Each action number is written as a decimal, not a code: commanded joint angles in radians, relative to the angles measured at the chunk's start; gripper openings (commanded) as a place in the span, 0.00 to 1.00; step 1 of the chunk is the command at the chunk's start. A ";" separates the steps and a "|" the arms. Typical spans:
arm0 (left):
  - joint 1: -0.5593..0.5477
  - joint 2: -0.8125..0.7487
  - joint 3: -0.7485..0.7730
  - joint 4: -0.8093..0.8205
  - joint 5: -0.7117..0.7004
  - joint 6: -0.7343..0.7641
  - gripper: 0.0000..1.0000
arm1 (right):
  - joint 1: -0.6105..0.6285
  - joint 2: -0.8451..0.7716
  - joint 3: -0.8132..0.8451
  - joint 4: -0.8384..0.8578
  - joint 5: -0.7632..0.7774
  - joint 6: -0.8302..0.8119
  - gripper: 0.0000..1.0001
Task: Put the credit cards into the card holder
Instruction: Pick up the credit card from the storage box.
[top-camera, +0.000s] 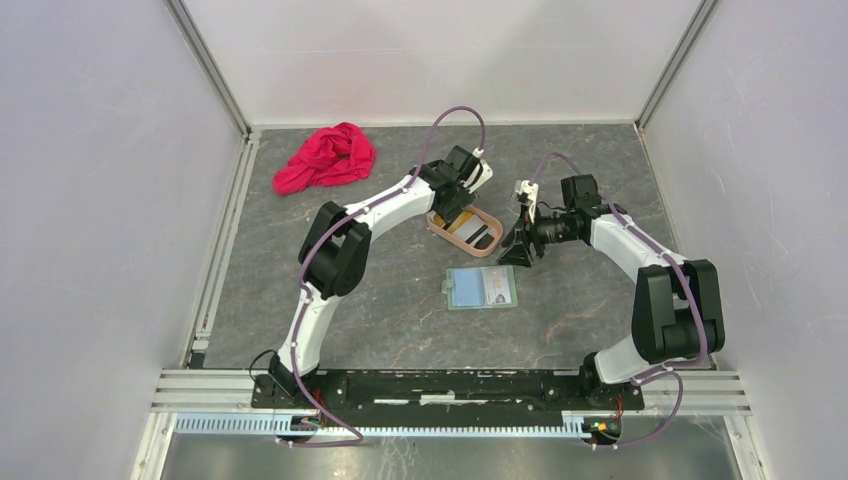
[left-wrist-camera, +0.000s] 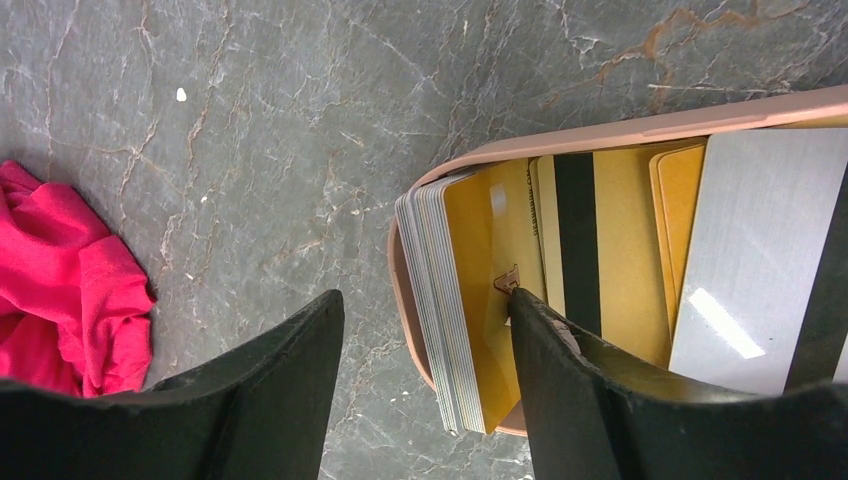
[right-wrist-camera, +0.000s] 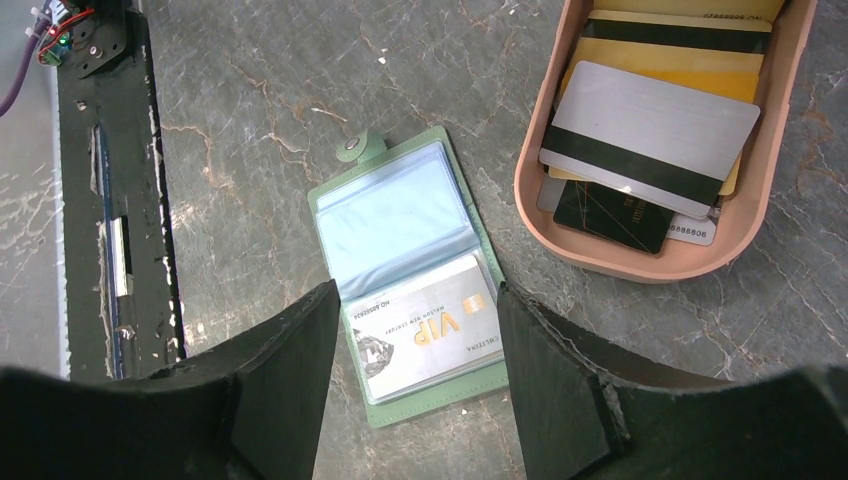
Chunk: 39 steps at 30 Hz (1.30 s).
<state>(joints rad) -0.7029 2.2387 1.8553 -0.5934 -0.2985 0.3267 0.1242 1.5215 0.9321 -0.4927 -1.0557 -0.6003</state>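
Two grippers are out over the grey marbled table (top-camera: 400, 330), and neither is clamped on anything. The left gripper (left-wrist-camera: 425, 298) is down at the rounded left end of the pinkish-tan oval plastic tray (right-wrist-camera: 620, 262). It straddles a stack of thin plastic credit cards (left-wrist-camera: 440, 290) that stands on edge against the curved wall. One black finger (left-wrist-camera: 290, 390) is outside the rim, with a strip of table between it and the wall. The other finger (left-wrist-camera: 560, 370) is inside, its tip touching a gold card's face. More gold cards and a brushed grey card with a dark stripe (right-wrist-camera: 650, 135) lie flat in the tray. The sage-green bifold card holder (right-wrist-camera: 395, 215) lies open just near of the tray, not touching it, snap tab pointing left. A silver VIP card (right-wrist-camera: 425, 335) sits in its right-hand pocket. The right gripper (right-wrist-camera: 415, 290) hovers above the holder, fingers released and wide. Table shows between holder and tray, and a broader stretch lies between the holder and the black base rail (top-camera: 430, 385). A crumpled red cloth (top-camera: 325, 158) lies far left, well apart.
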 joint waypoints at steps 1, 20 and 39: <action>0.002 -0.001 0.047 -0.003 -0.041 0.035 0.68 | -0.007 -0.001 0.038 -0.007 -0.035 -0.019 0.66; 0.001 -0.046 0.044 -0.003 -0.003 0.002 0.62 | -0.013 0.000 0.042 -0.019 -0.037 -0.030 0.66; 0.052 -0.074 0.059 -0.023 0.131 -0.054 0.57 | -0.014 -0.003 0.042 -0.023 -0.039 -0.035 0.66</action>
<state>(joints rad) -0.6666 2.2299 1.8698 -0.6056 -0.1860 0.3050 0.1154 1.5215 0.9329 -0.5133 -1.0653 -0.6117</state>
